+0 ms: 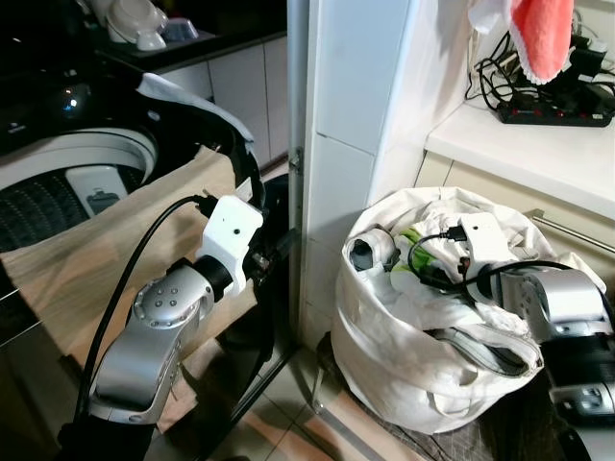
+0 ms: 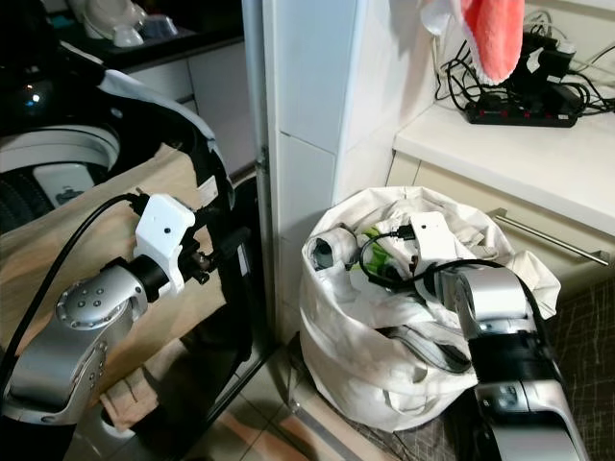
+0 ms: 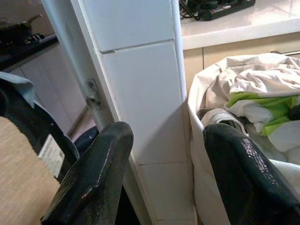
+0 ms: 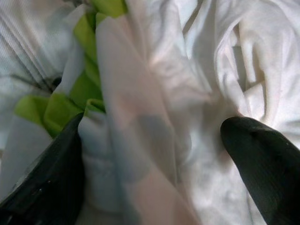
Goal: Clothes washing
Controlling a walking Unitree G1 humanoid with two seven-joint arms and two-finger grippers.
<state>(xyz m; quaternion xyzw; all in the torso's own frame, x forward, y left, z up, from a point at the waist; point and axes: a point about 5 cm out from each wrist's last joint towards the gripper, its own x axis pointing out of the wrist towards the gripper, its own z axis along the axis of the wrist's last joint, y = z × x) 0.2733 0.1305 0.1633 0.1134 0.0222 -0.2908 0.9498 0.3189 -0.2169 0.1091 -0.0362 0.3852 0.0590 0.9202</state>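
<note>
A white laundry bag (image 1: 370,327) stands on the floor beside a white tiled pillar (image 1: 351,125), stuffed with white and green clothes (image 1: 415,236). My right gripper (image 4: 154,131) is down inside the bag, open, with a fold of a white and green garment (image 4: 140,70) lying between its fingers. My left gripper (image 3: 166,133) is open and holds nothing; it hovers between the pillar and a top-loading washing machine (image 1: 86,158) at the left, whose lid is up. A beige cloth (image 1: 106,250) is draped over the washer's front.
A counter (image 1: 538,144) at the right carries a power strip (image 1: 553,113) and tangled cables. A pink towel (image 1: 540,34) hangs above it. A metal drawer rail (image 1: 577,223) runs just behind the bag. Tiled floor (image 1: 288,423) lies between washer and bag.
</note>
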